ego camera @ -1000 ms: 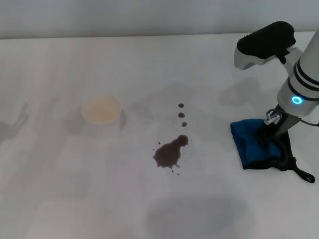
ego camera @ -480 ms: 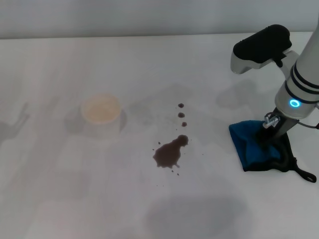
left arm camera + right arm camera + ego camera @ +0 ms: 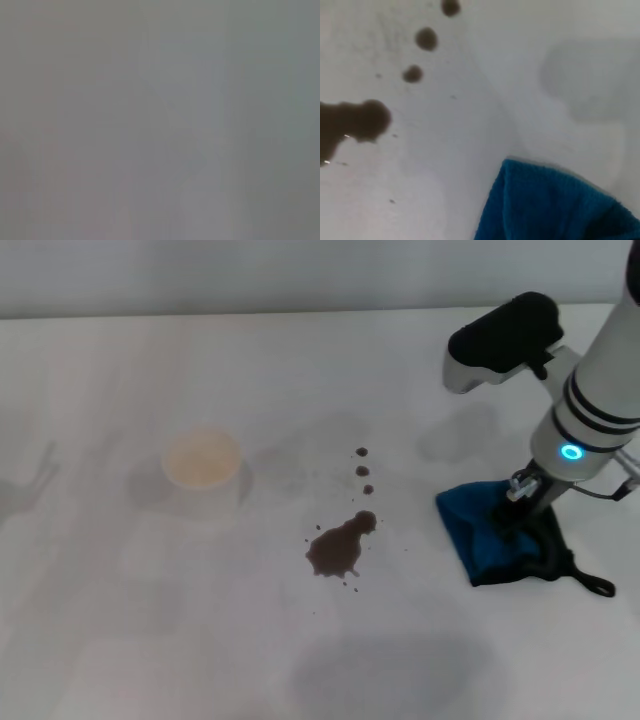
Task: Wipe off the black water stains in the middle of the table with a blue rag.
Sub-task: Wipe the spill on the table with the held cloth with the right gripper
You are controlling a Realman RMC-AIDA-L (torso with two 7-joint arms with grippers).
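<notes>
The right gripper (image 3: pixel 520 512) and the blue rag (image 3: pixel 490 530) under it are sliding leftward across the table (image 3: pixel 150 640) compared with a second ago, closing on the black water stains (image 3: pixel 340 545). The gripper is pressing down on the rag, but I cannot tell whether its fingers are clamped on the cloth. The stains are lying to the gripper's left, still apart from the rag's leading edge. The step in hand is dragging the rag to the spill; next it is needing to carry on leftward over the blotch and droplets. A white cup (image 3: pixel 203 462) is sitting farther left, beyond the stains. The left arm is out of view
</notes>
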